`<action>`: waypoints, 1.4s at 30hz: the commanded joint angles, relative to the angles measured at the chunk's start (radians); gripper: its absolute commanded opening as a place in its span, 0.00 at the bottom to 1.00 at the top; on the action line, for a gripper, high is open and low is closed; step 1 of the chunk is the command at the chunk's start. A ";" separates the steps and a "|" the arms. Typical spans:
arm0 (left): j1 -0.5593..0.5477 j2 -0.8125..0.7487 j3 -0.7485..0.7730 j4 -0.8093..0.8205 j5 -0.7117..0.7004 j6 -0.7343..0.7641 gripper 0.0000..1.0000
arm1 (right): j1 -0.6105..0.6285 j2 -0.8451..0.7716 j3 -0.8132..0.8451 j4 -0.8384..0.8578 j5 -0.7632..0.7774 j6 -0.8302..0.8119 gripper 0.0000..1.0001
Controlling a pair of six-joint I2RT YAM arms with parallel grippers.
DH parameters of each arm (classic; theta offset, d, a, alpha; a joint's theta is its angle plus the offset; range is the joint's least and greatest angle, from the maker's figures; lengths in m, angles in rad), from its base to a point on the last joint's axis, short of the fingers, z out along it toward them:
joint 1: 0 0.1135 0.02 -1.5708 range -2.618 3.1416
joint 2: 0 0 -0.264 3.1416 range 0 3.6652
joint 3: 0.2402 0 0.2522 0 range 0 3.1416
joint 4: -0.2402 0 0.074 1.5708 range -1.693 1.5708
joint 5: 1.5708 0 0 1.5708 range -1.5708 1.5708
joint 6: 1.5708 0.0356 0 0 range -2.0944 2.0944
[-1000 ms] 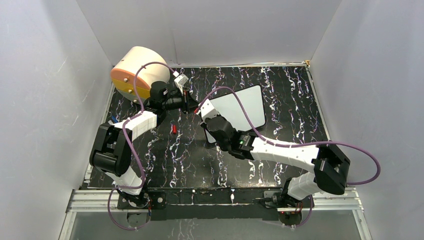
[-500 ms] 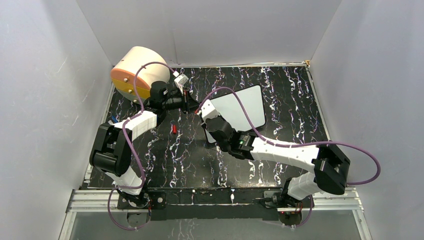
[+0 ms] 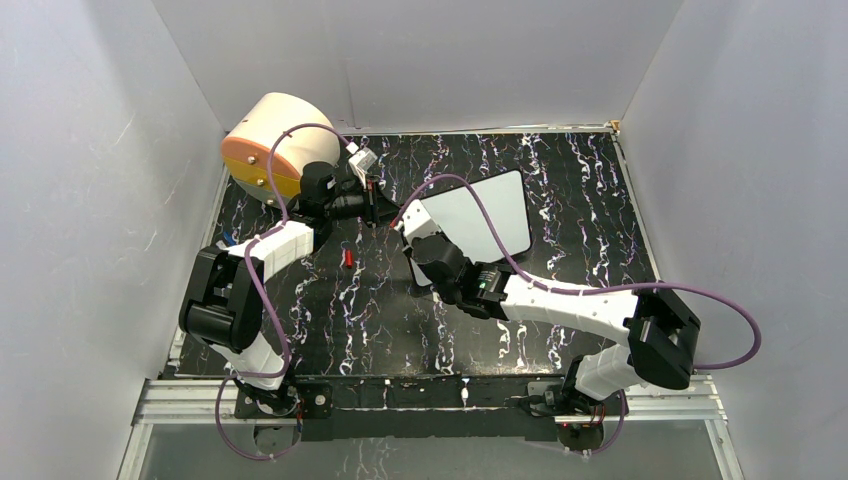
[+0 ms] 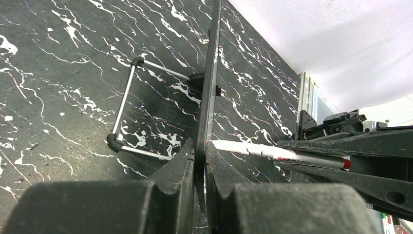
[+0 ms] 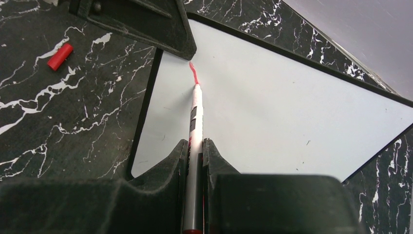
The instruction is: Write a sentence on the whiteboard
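Flat white dark-rimmed whiteboard [image 5: 272,107] bears one short red stroke [image 5: 194,73] at ten o'clock; left gripper [image 4: 200,156] pinches its edge, right gripper [image 5: 195,151] clamps a white marker [image 5: 195,114].

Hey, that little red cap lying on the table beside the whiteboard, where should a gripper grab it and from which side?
Take the red cap at mid-length, coming straight down from above, jaws closing across its round sides. It lies flat on the table, apart from the whiteboard, so nothing blocks the top; its ends are likely too small to pinch.
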 commanded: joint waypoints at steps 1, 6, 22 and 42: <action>-0.003 -0.034 0.023 -0.052 -0.025 0.038 0.00 | -0.001 -0.021 0.019 -0.013 0.035 0.016 0.00; -0.003 -0.034 0.025 -0.055 -0.021 0.041 0.00 | -0.001 -0.027 0.012 -0.005 0.030 0.018 0.00; -0.004 -0.033 0.027 -0.071 -0.013 0.051 0.00 | -0.004 -0.017 0.015 0.061 0.064 -0.030 0.00; -0.004 -0.034 0.028 -0.077 -0.021 0.056 0.00 | -0.023 -0.011 0.025 0.124 0.066 -0.071 0.00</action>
